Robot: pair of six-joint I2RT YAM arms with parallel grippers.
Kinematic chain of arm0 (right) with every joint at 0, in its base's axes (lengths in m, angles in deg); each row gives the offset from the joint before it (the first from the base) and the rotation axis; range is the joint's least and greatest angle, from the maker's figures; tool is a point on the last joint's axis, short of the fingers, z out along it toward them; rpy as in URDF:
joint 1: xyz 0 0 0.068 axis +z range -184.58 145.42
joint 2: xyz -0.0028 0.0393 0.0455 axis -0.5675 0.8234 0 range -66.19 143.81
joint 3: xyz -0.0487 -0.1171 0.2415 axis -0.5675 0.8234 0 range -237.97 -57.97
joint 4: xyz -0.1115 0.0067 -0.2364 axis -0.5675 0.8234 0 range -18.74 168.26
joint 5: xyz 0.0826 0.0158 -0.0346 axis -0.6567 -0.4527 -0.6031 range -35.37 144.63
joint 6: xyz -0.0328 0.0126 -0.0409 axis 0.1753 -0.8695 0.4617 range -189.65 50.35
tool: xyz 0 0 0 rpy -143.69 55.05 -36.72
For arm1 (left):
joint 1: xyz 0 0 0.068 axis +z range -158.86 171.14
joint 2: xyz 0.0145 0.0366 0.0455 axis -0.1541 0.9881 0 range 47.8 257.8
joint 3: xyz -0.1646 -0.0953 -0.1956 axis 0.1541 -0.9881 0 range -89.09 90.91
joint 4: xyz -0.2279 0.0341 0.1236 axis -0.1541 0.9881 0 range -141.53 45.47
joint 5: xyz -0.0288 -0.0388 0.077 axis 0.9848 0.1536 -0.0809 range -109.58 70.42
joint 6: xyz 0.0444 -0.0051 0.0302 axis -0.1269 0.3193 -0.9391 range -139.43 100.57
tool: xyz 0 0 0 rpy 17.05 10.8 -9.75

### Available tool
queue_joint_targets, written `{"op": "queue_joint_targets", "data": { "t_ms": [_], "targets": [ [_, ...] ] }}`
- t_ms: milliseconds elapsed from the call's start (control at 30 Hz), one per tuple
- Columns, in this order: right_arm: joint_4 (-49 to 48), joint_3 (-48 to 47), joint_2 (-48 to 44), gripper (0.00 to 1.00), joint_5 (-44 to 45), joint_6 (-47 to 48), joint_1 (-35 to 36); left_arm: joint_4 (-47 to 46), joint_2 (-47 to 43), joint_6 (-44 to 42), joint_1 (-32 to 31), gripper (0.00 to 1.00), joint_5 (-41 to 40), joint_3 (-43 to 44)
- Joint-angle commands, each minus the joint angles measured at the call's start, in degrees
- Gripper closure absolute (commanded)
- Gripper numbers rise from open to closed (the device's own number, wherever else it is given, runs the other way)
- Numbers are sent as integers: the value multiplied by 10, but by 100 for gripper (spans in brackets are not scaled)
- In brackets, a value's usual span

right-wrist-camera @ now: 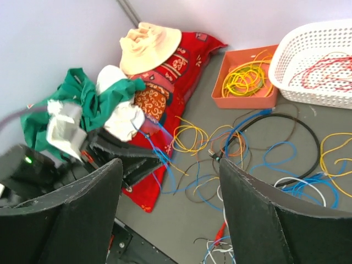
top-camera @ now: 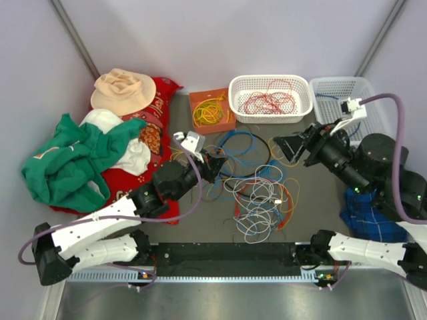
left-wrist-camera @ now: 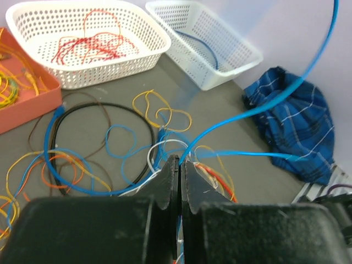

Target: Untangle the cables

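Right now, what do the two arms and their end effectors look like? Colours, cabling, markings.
Left arm and right arm: white lower links, black rounded joint housings, a thick purple hose along each. Left end effector: black, two flat fingers, white camera mount behind. Right end effector: black, broad matte fingers. Small green light on a right-arm joint. No legible markings.

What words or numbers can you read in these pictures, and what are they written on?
No words or numbers can be read in any view.
On the green garment, a small white and orange patch near its left edge: too small to read.
On the red cloth, printed patterns: too blurred to tell if any are letters.
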Motion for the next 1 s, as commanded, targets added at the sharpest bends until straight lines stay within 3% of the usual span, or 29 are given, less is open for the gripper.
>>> {"op": "queue_joint_targets", "data": {
  "t_ms": [0, 267, 467, 967],
  "targets": [
    [-78, 84, -18, 30, -48, -2, -1, 52, 25, 22, 1, 100, 9, 102],
    [-195, 220, -35, 37, -144, 2, -1, 92, 95, 119, 1, 100, 39, 215],
    [-300, 263, -53, 42, -174, 20, -1, 40, 113, 183, 2, 100, 81, 210],
    [-331, 292, 4, 50, -176, 29, -1, 12, 119, 226, 4, 100, 102, 209]
  ]
}}
